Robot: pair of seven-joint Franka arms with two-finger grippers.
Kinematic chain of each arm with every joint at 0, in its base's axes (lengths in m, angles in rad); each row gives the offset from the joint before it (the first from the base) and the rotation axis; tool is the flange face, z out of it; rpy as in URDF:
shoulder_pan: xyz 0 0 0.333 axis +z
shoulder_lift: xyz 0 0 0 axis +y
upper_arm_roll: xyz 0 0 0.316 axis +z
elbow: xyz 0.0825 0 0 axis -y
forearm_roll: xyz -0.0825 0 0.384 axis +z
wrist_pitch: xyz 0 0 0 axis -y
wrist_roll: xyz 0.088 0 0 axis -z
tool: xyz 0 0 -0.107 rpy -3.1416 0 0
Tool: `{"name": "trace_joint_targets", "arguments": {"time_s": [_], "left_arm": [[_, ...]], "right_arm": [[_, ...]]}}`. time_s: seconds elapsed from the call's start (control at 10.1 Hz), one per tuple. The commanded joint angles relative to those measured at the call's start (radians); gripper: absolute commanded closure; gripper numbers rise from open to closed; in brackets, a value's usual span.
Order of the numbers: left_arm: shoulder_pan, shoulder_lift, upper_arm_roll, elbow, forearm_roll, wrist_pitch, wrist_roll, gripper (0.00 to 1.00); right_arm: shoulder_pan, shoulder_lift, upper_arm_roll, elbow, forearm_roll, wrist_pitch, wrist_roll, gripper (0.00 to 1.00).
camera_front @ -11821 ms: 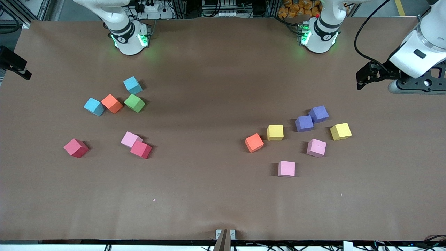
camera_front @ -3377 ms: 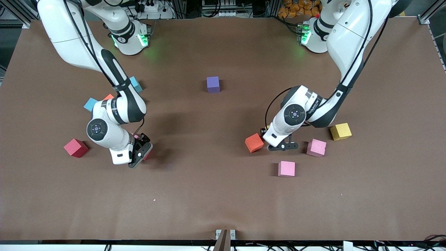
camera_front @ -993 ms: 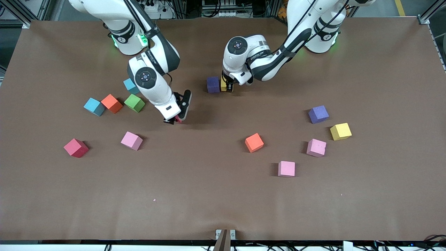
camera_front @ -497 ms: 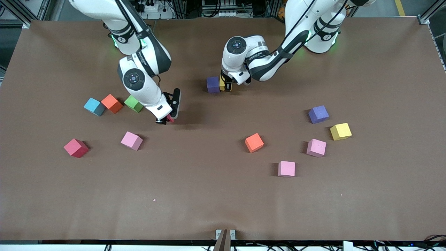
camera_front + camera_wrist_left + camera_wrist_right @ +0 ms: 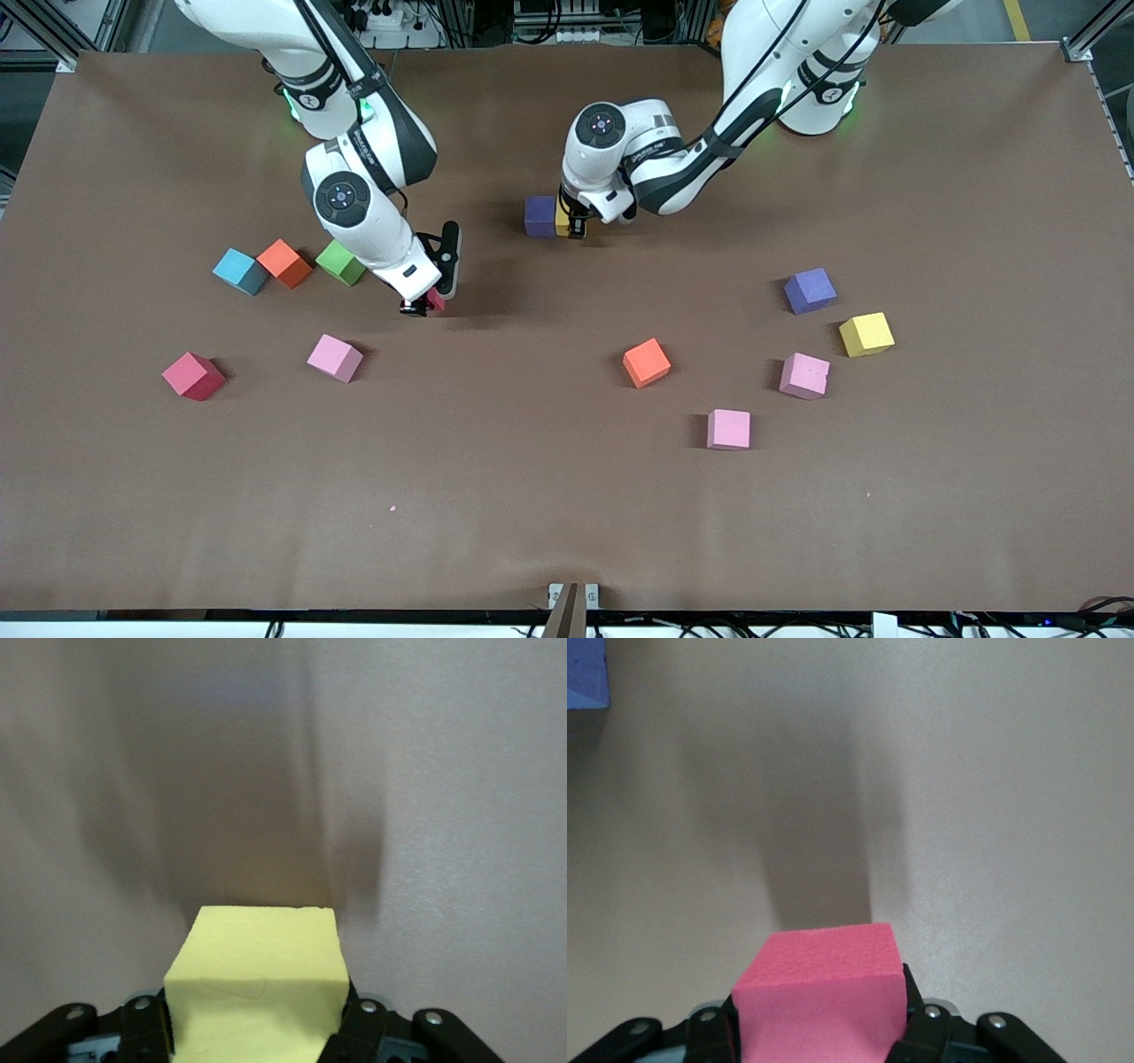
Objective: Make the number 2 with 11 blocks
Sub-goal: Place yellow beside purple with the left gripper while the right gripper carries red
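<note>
In the front view, the right arm comes down from its base at the upper left of the frame, elbow bent, wrist angled toward the frame's centre; the right claw (image 5: 423,304) hangs low over bare bench (image 5: 532,496) in the upper-middle left of the frame, clenched on a red block (image 5: 435,299). The left arm reaches from its base at the upper right across to the upper centre, its wrist turned downward; the left claw (image 5: 571,223) is clenched on a yellow block (image 5: 563,221) that sits just beside a purple block (image 5: 539,215). The other blocks lie loose: orange (image 5: 284,263) and green (image 5: 340,262) at middle left beside a light-blue cube (image 5: 239,271), a red (image 5: 193,376) and a pink (image 5: 335,358) lower left, and an orange (image 5: 647,362), two pinks (image 5: 728,429) (image 5: 804,375), a yellow (image 5: 866,334) and a second purple (image 5: 810,291) at right of centre. In the left wrist view, the yellow block (image 5: 257,988) fills the bottom centre, gripped between the dark fingers (image 5: 146,1023) over bare bench. In the right wrist view, the red block (image 5: 819,997) sits at bottom centre, gripped between the fingers (image 5: 930,1023), with a purple block's corner (image 5: 586,673) at the top left edge.
</note>
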Motion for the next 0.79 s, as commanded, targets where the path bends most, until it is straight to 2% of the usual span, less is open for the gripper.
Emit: {"name": "trace_joint_targets", "arguments": {"time_s": [0.0,0.2,0.4,0.6,0.7], "left_arm": [[-0.065,0.014,0.037,0.022,0.063,0.002,-0.087,0.01],[-0.095,-0.017,0.036,0.022,0.097,-0.074,-0.089,0.0],[-0.084,-0.088,0.031,0.023,0.097,-0.16,-0.078,0.0],[-0.035,-0.15,0.031,0.034,0.094,-0.216,-0.017,0.0],[0.0,-0.149,0.033,0.067,0.094,-0.237,0.017,0.0]], "right_arm": [[-0.006,-0.032,0.02,-0.048,0.003,0.009,-0.003,0.73],[-0.006,-0.032,0.028,-0.063,0.005,0.01,0.001,0.73],[-0.006,-0.032,0.054,-0.063,0.008,-0.002,0.03,0.73],[-0.003,-0.031,0.109,-0.063,0.008,-0.008,0.122,0.73],[-0.001,-0.034,0.148,-0.063,0.008,-0.01,0.154,0.73]]}}
